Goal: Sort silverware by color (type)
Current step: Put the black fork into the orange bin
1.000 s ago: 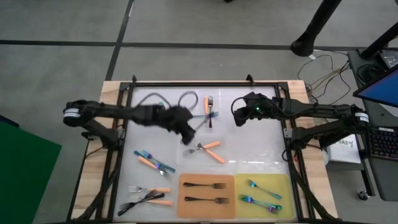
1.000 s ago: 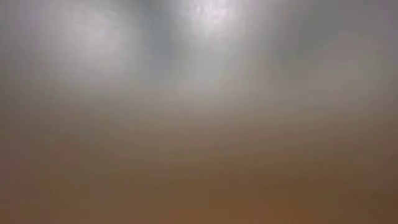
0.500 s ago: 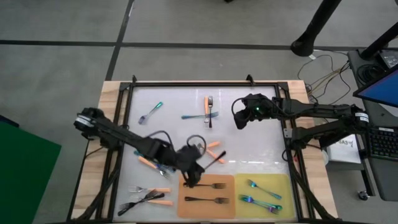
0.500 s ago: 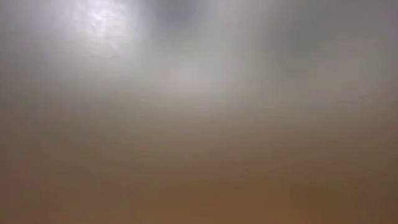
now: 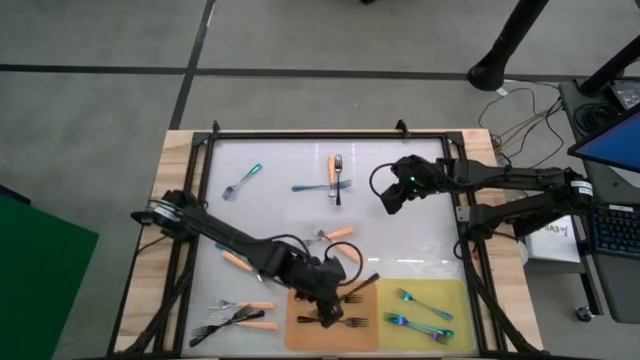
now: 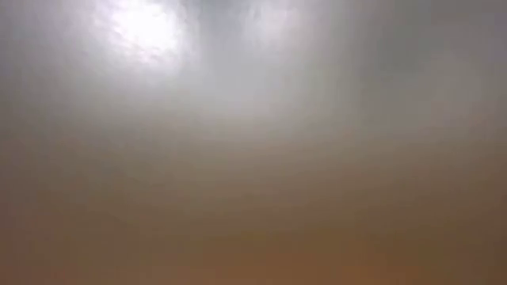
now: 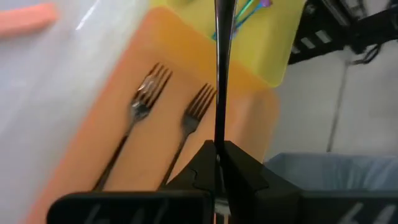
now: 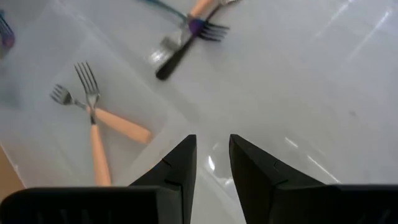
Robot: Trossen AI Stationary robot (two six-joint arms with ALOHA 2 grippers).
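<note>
Surface [image 5: 400, 235]: a pale sheet framed by a dark rail; it carries every fork and both mats, so the sorting happens inside one bounded area.
Orange mat [image 5: 300, 338]: lies at the near edge, the collecting place for black forks, judging by what sits on it.
Yellow mat [image 5: 462, 300]: just beside the orange mat on its right; it holds iridescent forks [image 5: 422, 303] only, which suggests one mat per kind.
Left arm: reaches diagonally across the surface from its left side down to the orange mat, a stretch that fits delivering a fork there.
Left claw [image 5: 325, 292]: closed on a black fork [image 7: 219, 74], pinching it near the neck so the handle runs straight out ahead over the orange mat, in my reading poised to be set down.
Black forks on mat [image 7: 144, 102]: two lie side by side with tines the same way in the left wrist view; the held one hangs above them, well placed to join the row.
Right arm: waits over the far right part of the surface, clear of the left arm's work.
Right claw [image 5: 388, 197]: fingers apart and empty, hovering above bare surface.
Orange-handled forks [image 8: 93, 121]: two crossed near the right claw, unsorted; others are scattered mid-surface and at the near left.
Stray teal fork [image 5: 243, 181]: alone at the far left, not yet moved to the yellow mat.
Low view: shows only haze, so nothing can be told from it.
</note>
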